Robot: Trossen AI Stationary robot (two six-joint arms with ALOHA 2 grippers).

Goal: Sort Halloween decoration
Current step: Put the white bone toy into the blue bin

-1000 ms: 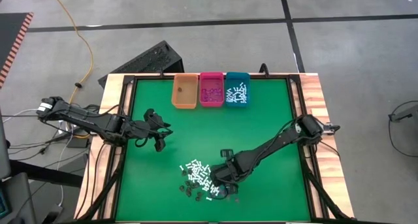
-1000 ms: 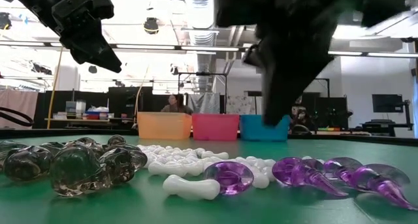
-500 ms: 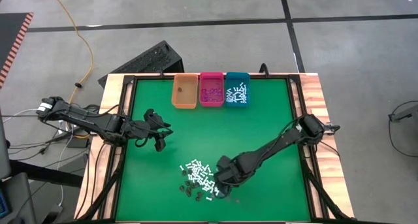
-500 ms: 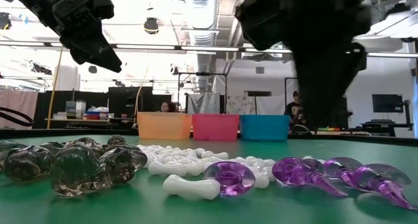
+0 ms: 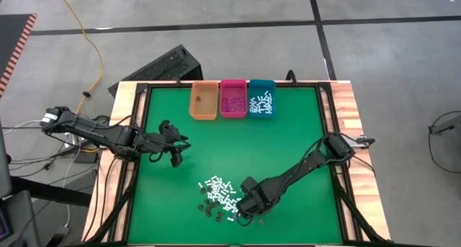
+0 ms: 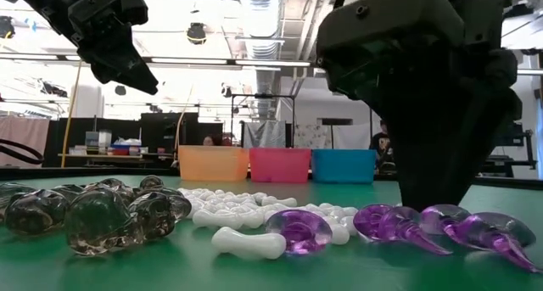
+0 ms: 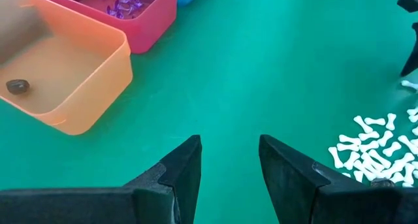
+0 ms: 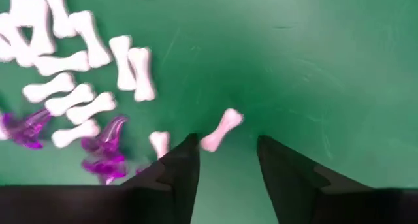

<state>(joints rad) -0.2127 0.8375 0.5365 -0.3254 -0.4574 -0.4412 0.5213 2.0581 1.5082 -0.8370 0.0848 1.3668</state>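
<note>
The Halloween decoration pieces lie in a pile [image 5: 218, 196] near the table's front edge: white bone-shaped sticks [image 6: 246, 216], purple bits [image 6: 407, 225] and dark translucent bits [image 6: 93, 213]. My right gripper [image 5: 245, 207] points down, open, at the pile's right side. One white bone [image 8: 221, 129] lies on the cloth just ahead of the gap between its fingertips [image 8: 225, 145]. My left gripper [image 5: 176, 157] waits open above the table's left half, its fingers [image 7: 228, 155] empty. My right gripper comes at the white bone from above. The bone's near end [image 8: 210, 143] lies close beside one fingertip [image 8: 189, 145]. I cannot tell whether they touch. The bone lies flat on the table.
Three bins stand in a row at the far edge: orange [image 5: 203, 101] with one dark piece [image 7: 17, 86], pink [image 5: 233, 98] with purple bits, teal [image 5: 261, 98] with white bones. Bare green cloth [image 5: 288, 146] lies between pile and bins. A raised frame [image 5: 328, 132] rims the table.
My right gripper has gone down and toward the table's near edge, onto the pile's right side. It has rolled about its pointing line and opened. The pile and my left gripper have kept still.
</note>
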